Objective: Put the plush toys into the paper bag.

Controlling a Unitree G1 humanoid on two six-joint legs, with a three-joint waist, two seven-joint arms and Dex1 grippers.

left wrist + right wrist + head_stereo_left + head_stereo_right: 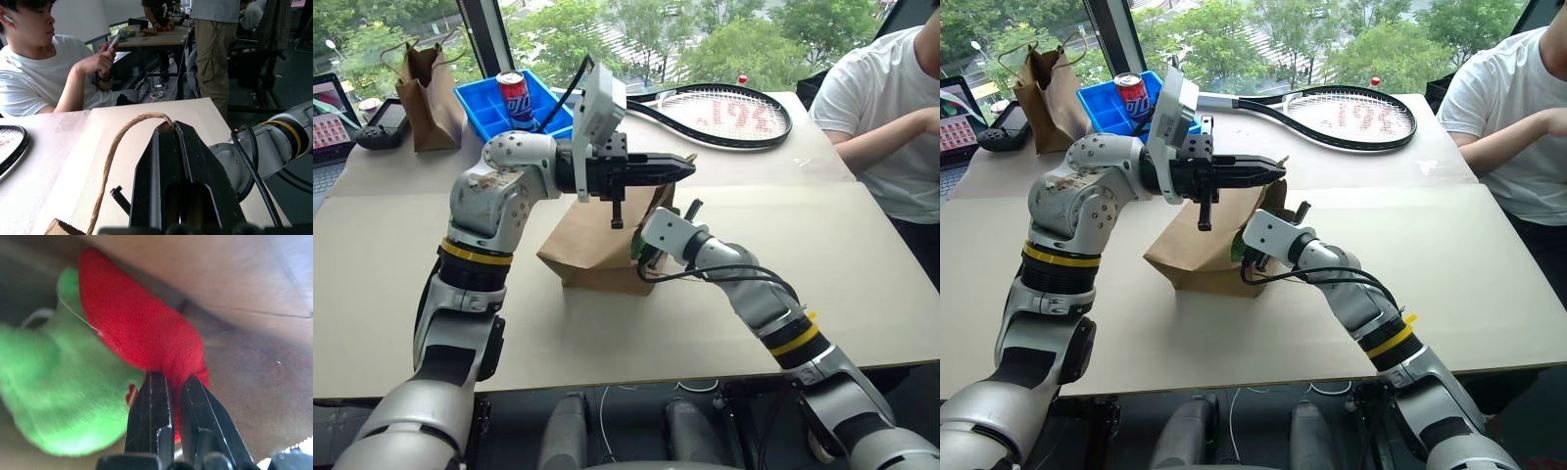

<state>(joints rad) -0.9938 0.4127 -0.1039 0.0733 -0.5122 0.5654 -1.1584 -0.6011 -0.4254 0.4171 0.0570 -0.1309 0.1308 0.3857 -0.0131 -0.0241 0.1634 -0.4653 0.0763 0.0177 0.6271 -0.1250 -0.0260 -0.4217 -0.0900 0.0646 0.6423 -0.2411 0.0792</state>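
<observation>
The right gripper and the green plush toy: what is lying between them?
In the right wrist view, the red chili plush toy lies between: the right gripper is shut on its end, and the green plush toy sits just beyond, pressed against it, inside the paper bag.

Right gripper [168,382] fingertips concealed within the paper bag [592,245] in the head views; green plush toy [54,382] cropped by the wrist view's edge; laptop [328,127] partly cropped.
</observation>
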